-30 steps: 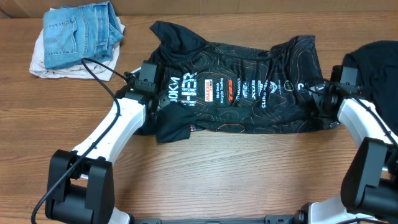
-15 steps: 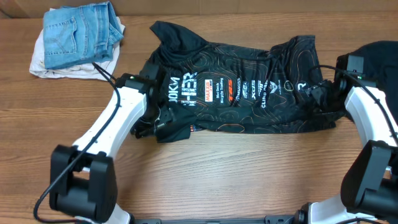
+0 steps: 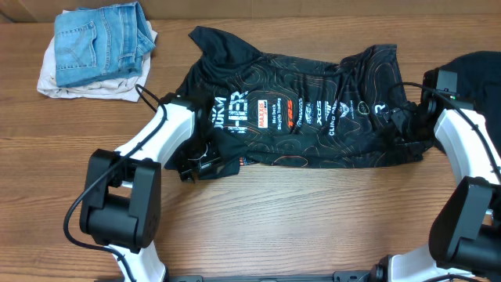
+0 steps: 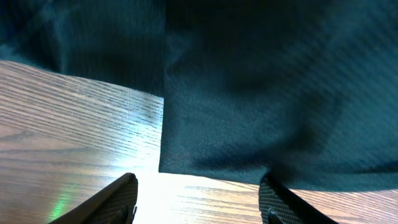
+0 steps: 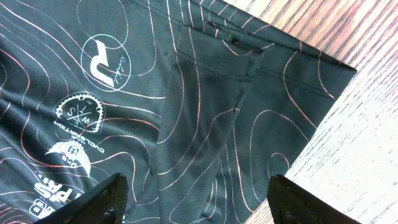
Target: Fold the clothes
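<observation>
Jersey [image 3: 305, 110] beneath spread left gripper [image 4: 198, 180], right gripper [image 5: 198, 182]

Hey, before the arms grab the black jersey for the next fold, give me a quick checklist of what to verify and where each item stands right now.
1. The left fingers open: ok, spread apart with nothing between them.
2. Left side lined up on the jersey: ok, its hem lies just ahead on the table.
3. The right fingers open: ok, spread above the jersey's right corner.
4. Jersey lying flat: not ok, rumpled along the top edge.
5. The folded jeans clear of the jersey: ok, apart at the far left.
6. The other black garment clear of it: cannot tell, the gap is not visible.
</observation>
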Robot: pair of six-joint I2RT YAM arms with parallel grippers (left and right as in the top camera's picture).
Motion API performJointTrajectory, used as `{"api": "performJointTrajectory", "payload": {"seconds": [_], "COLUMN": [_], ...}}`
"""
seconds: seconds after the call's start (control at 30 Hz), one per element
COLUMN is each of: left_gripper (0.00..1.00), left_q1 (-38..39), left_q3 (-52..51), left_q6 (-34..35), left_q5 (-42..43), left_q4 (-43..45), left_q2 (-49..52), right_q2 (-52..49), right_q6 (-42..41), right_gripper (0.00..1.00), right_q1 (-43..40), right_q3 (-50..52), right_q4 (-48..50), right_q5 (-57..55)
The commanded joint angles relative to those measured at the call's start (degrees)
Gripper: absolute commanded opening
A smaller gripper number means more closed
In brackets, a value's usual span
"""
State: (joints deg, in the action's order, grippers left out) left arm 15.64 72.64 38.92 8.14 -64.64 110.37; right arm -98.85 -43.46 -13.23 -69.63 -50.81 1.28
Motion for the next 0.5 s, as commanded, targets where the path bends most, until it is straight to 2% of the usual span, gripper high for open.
{"api": "performJointTrajectory", "payload": {"seconds": [0.0,0.1,0.17,0.27,0.3,0.33,0.47], "left_gripper": [0.61,0.56,0.49,0.21,0.07,0.04,0.04], "left_q1": [-0.2,-0.2,-0.2,-0.3,-0.2,-0.2,-0.2], "left_q3": [0.5,0.5,0.5,0.5,0.5,0.5,2.8], "left_q6": [-0.9,-1.1,-1.3,-1.3,-1.3,-1.3,-3.3], "left_q5": [-1.1,-1.1,-1.1,-1.0,-1.0,-0.9,4.2], "left_q4": [0.6,2.1,2.9,2.7,2.3,2.1,0.7], "left_q2": [3.0,3.6,3.6,3.6,3.6,3.5,2.9], "right_q2": [0.5,0.5,0.5,0.5,0.5,0.5,0.5], "right_q6": [0.5,0.5,0.5,0.5,0.5,0.5,0.5], "right_gripper": [0.75,0.76,0.75,0.76,0.75,0.75,0.76], "right_q1": [0.0,0.0,0.0,0.0,0.0,0.0,0.0], "right_q3": [-0.9,-0.9,-0.9,-0.9,-0.9,-0.9,-0.9], "right_q4": [0.1,0.1,0.1,0.1,0.1,0.1,0.1], "right_q5": [0.3,0.3,0.3,0.3,0.3,0.3,0.3]}}
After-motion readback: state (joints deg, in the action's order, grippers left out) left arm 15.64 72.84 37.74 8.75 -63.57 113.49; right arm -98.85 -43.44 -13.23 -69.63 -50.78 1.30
